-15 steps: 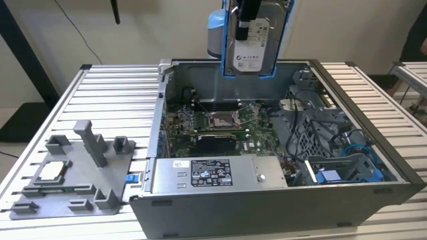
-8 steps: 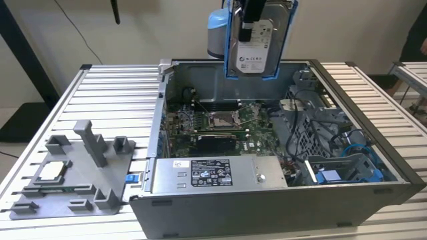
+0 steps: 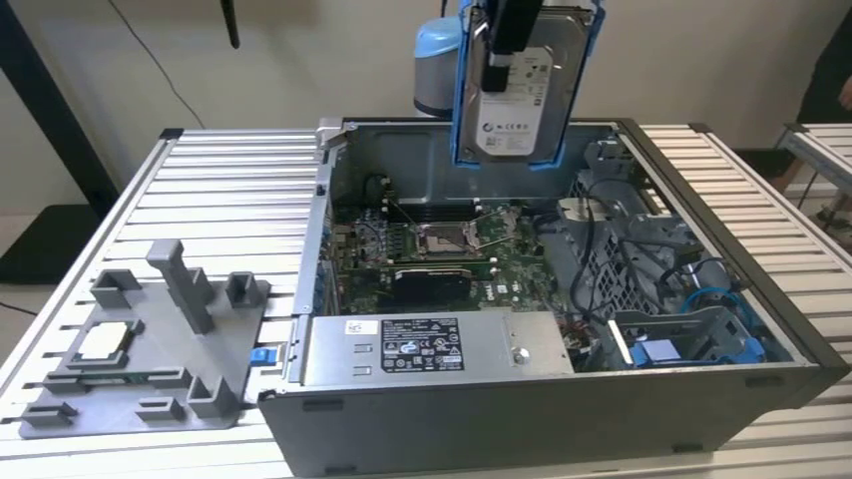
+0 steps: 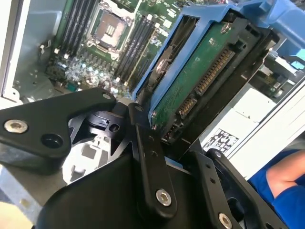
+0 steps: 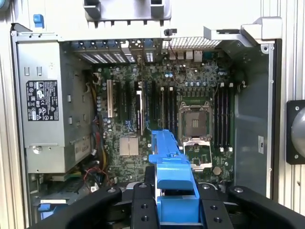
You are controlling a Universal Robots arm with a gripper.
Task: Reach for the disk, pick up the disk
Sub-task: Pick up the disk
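So the disk (image 3: 524,95) is already up in the air, hanging on edge above the open computer case (image 3: 745,299) in its blue frame (image 3: 466,100), label facing the exterior camera. The gripper (image 4: 159,136) is clamped on it — in the second wrist view you can see the black fingers (image 4: 147,157) pinching the connector end, with the green circuit board side (image 4: 190,81) showing. My worry is that the grip looks like it's mostly on one end and partly on plastic, so the frame could flex or unclip and the drive could slip or swing. If it drops, it lands right on the motherboard (image 3: 440,249) and that open CPU socket (image 5: 194,120) — bent pins, dead board. The cables (image 3: 665,269) on the exterior view's right are another snag risk if the arm swings that way. The grey fixture (image 3: 160,339) on the slatted table (image 3: 226,190) sits well apart, so it's safe.
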